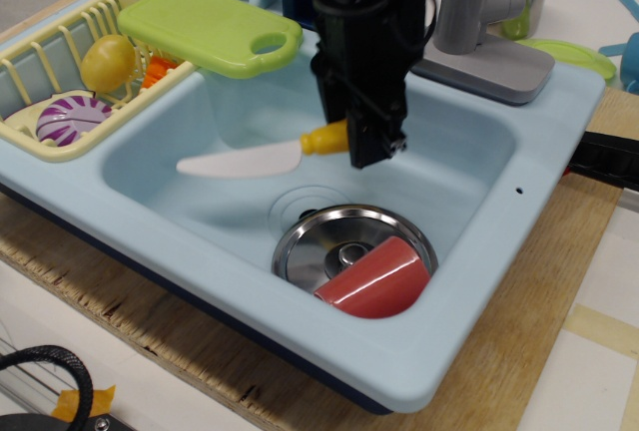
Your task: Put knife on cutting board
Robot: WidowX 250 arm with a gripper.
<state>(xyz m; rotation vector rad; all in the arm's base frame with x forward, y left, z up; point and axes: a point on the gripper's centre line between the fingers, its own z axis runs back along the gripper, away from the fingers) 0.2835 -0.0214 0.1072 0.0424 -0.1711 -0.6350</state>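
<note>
You are looking at a toy kitchen set up as a test bench: a pale blue plastic sink point(499, 251) with grey faucet point(479, 12) and yellow dish rack point(60, 142) sits on a bare plywood board point(519, 371).

A black gripper point(371, 147) grips the yellow handle of a toy knife point(262, 155) above a pale blue sink point(479, 202). The lime-green cutting board point(205, 24) rests across the sink's back-left rim.
</note>
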